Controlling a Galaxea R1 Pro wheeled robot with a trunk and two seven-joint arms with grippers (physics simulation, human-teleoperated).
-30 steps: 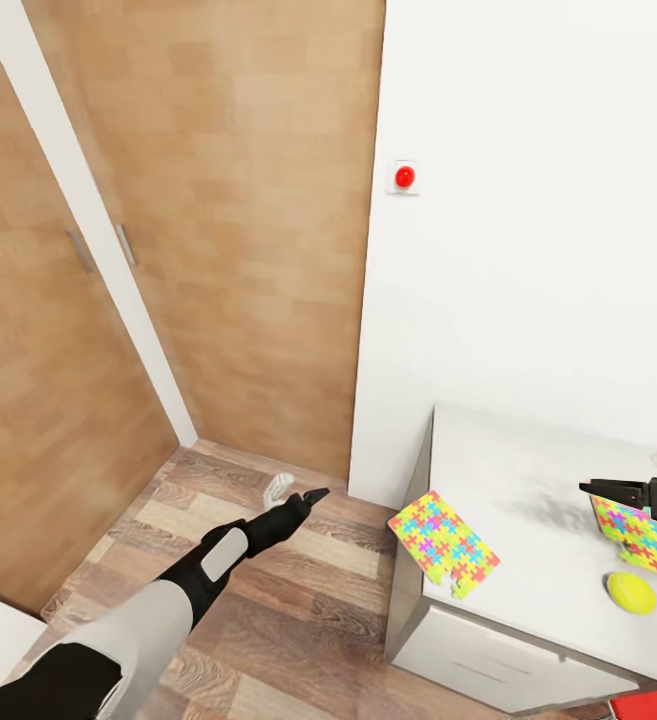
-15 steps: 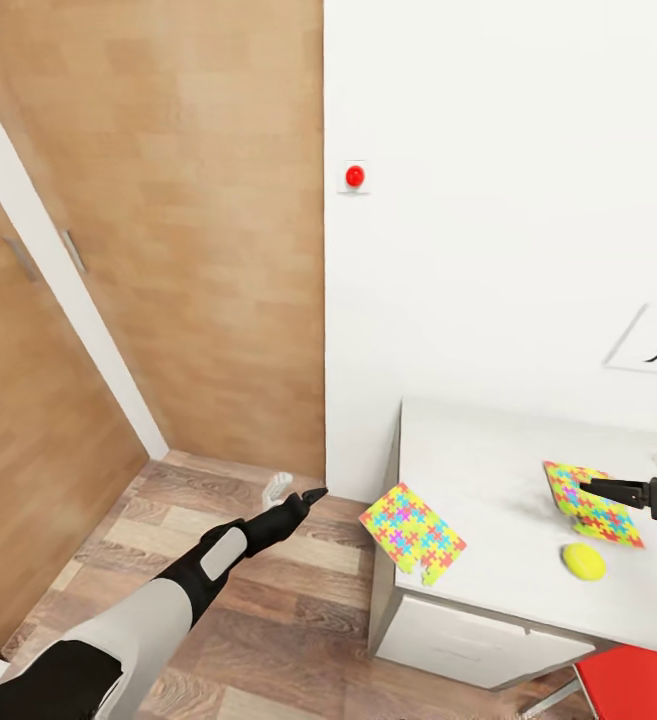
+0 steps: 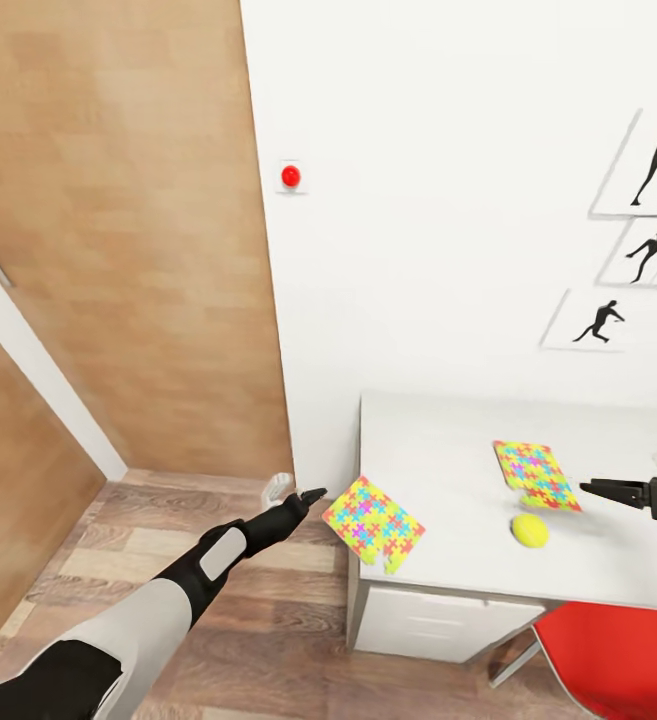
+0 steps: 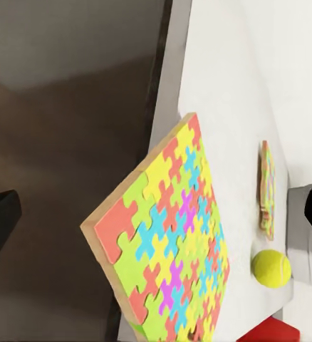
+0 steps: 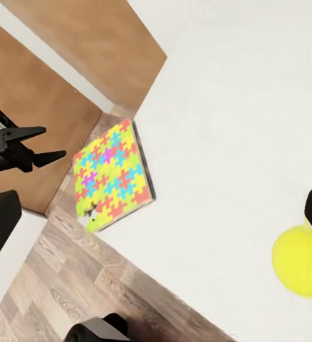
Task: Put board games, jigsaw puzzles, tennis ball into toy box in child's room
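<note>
Both arms hang out ahead, fingers apart and empty, likely readied for reaching. On the pale grey desk (image 3: 448, 570), one bright multicoloured jigsaw board (image 3: 374, 522) overhangs the near left corner beside the left gripper (image 3: 301, 497). A second jigsaw (image 3: 535, 474) and yellow tennis ball (image 3: 530, 530) lie mid-desk, near the right gripper (image 3: 600, 489).

Head view high, facing table (image 3: 448, 470) corner, both wrist views close, sharing overhanging puzzle (image 4: 174, 235).

No readable text, labels or numbers anywhere.
</note>
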